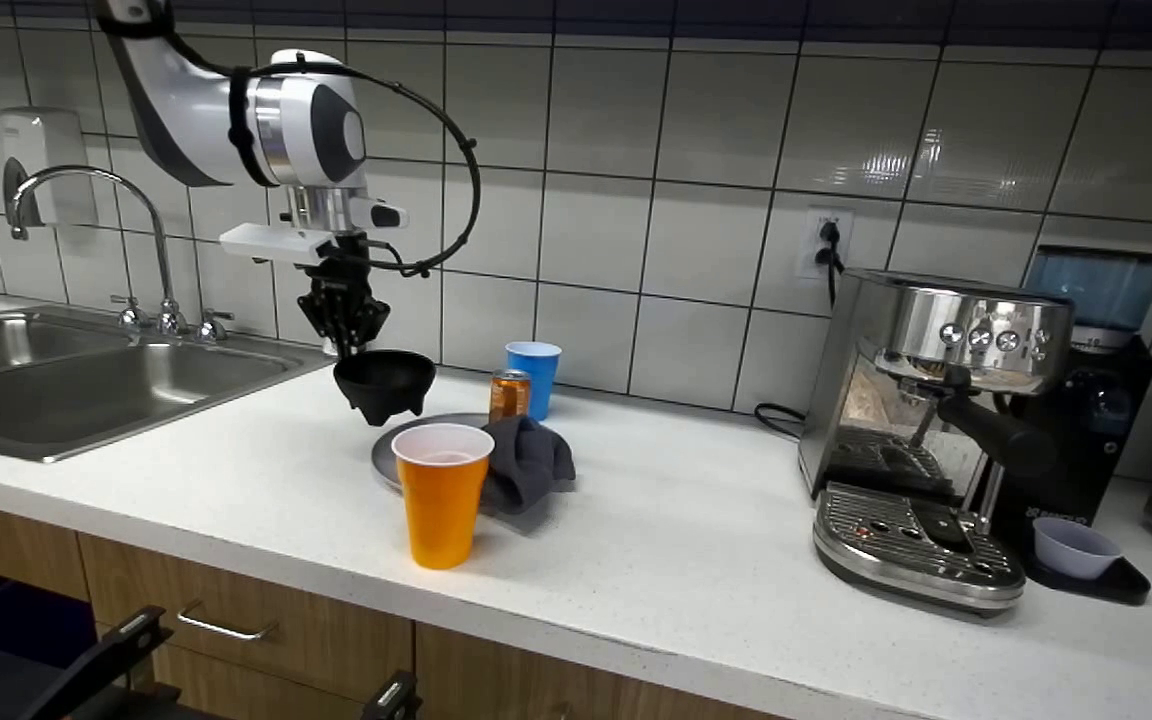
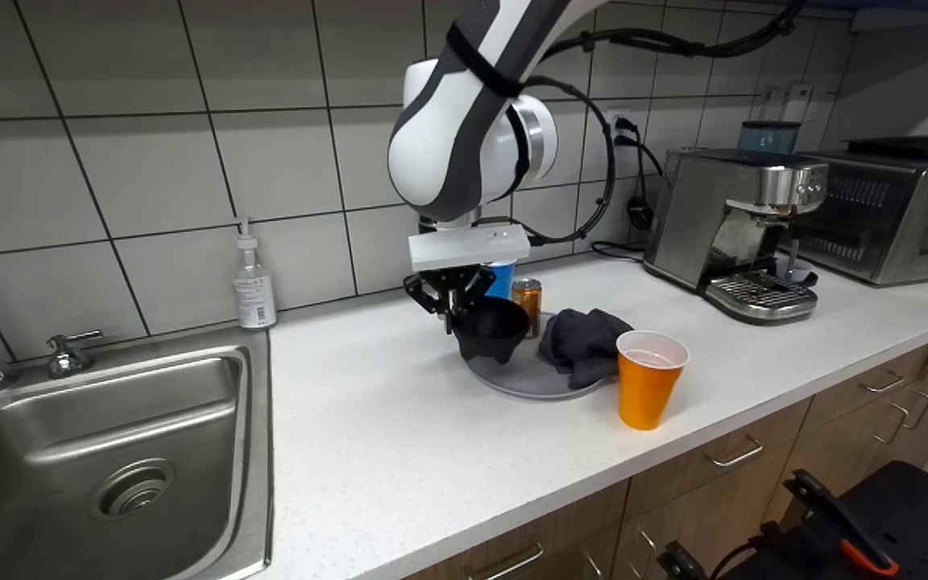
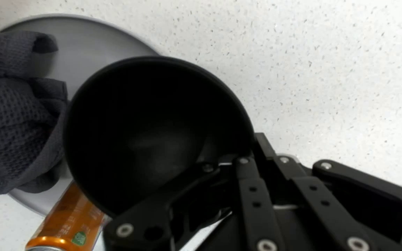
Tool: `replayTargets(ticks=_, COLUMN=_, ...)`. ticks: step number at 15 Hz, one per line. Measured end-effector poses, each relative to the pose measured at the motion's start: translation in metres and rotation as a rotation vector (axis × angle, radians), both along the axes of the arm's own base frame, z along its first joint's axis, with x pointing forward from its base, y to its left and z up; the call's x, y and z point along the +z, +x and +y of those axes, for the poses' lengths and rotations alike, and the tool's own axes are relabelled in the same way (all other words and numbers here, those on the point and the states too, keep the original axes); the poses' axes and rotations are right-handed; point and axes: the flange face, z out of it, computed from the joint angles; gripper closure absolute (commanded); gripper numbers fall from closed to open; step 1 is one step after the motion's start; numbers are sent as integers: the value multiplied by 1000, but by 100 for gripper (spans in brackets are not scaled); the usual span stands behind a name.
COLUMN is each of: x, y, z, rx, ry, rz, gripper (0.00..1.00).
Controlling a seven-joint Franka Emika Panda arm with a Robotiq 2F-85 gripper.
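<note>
A black bowl with short feet hangs from my gripper (image 2: 449, 321), which is shut on its rim. In the wrist view the bowl (image 3: 152, 129) shows its dark inside; one finger (image 3: 265, 146) lies outside the rim, and the other reaches inside it. The bowl (image 1: 384, 378) appears raised off the counter, beside and partly over the edge of a grey plate (image 2: 520, 388). A crumpled dark cloth (image 3: 9, 111) lies on that plate. Close to the bowl stands an orange can (image 2: 527, 302), with a blue cup (image 1: 533, 375) behind it.
An orange cup (image 1: 441, 500) stands near the counter's front edge, before the plate. The steel sink (image 2: 134, 435) and faucet (image 1: 161, 250) are at one end, a soap bottle (image 2: 254, 282) beside them. Toward the opposite end are the espresso machine (image 1: 936, 400) and an oven (image 2: 899, 209).
</note>
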Motion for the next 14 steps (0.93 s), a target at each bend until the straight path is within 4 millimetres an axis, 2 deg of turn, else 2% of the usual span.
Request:
replayTargets(ticks=5, x=6, y=-26, z=35, rx=92, ry=-32, rz=-9, gripper=98)
replayTargets(ticks=14, x=-5, y=-79, z=109, rx=204, ry=-45, rz=9, gripper=98)
